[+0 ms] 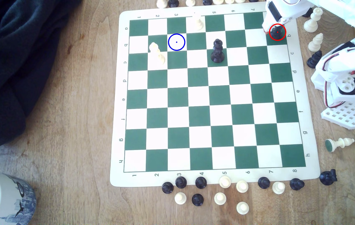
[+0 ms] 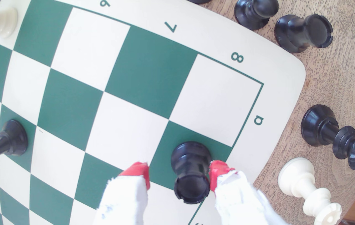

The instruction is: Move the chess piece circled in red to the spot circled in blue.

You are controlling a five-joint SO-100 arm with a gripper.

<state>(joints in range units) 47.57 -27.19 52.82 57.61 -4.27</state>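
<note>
The black rook (image 1: pixel 277 32) stands upright on the red-ringed green square one along from the corner of the board (image 1: pixel 310 151) nearest the arm, and the blue-ringed white spot (image 1: pixel 176 42) lies well apart from it along the same rank, on the far side of the black king (image 1: pixel 217 51). In the wrist view the tool (image 2: pixel 179 176) straddles the rook (image 2: pixel 190 173) with its jaws spread: one red-tipped finger (image 2: pixel 216 173) is touching or all but touching the turret, while the other stands off with green square showing between, so nothing is clamped.

The rook looks like a small, rigid moulded piece, probably light and smooth, so it may slip or tip if pinched off-centre. Its flat-topped turret offers straight parallel sides, likely the safest hold; the narrow waist below would let it pivot. The flared base should set down steadily.

In the exterior view the arm covers much of the rook, leaving only its dark lower part inside the red ring. Whether the near finger truly touches cannot be told. The white pieces (image 1: pixel 157 53) beside the spot are washed out and their shapes are hard to read.
</note>
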